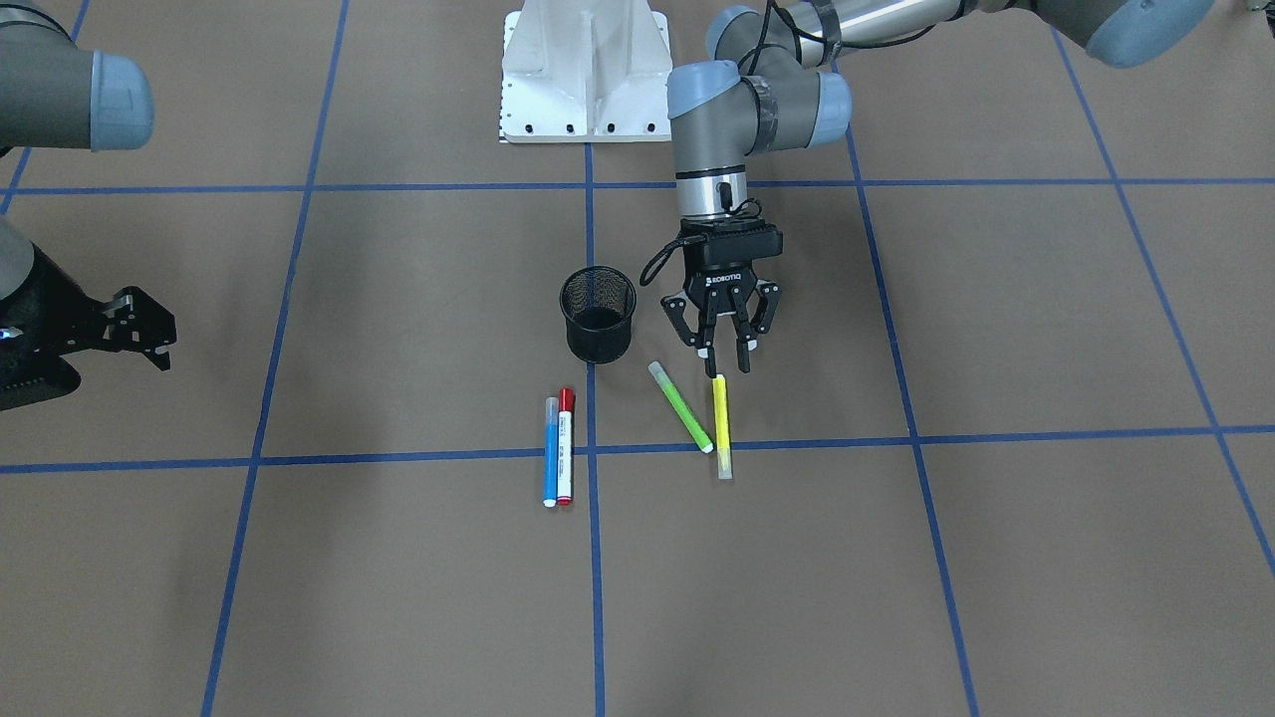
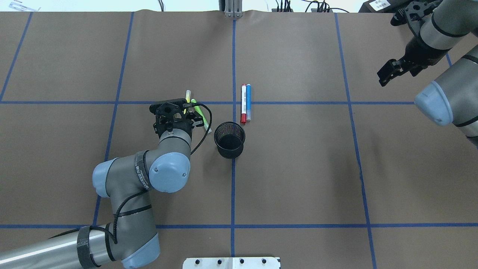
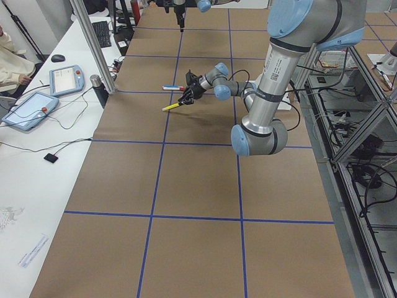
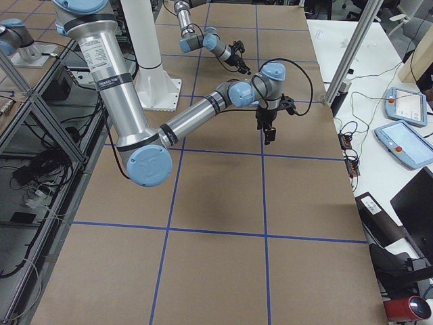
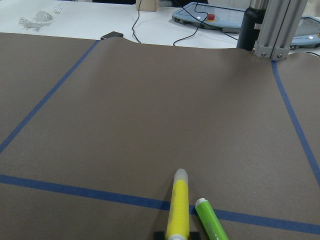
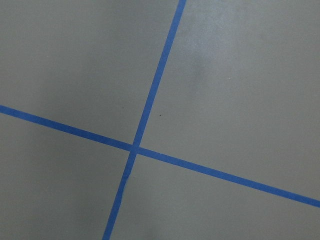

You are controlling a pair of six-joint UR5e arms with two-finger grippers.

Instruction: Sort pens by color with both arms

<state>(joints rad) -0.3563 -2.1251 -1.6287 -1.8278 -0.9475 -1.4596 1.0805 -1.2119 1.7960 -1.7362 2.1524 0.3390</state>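
The yellow pen (image 1: 721,428) lies beside the light green pen (image 1: 682,408), right of the black mesh cup (image 1: 598,315). My left gripper (image 1: 725,370) slants down with its fingers opening at the yellow pen's near end. In the left wrist view the yellow pen (image 5: 179,210) runs out from between the fingertips (image 5: 159,234), with the green pen (image 5: 212,226) beside it. The blue pen (image 1: 550,453) and the red-capped white pen (image 1: 565,448) lie side by side in front of the cup. My right gripper (image 2: 386,76) hangs open and empty far off to the side.
The white pedestal base (image 1: 586,75) stands at the robot's edge of the table. Blue tape lines (image 6: 135,147) grid the brown table cover. Tablets and cables (image 5: 215,15) lie on the white bench past the far edge.
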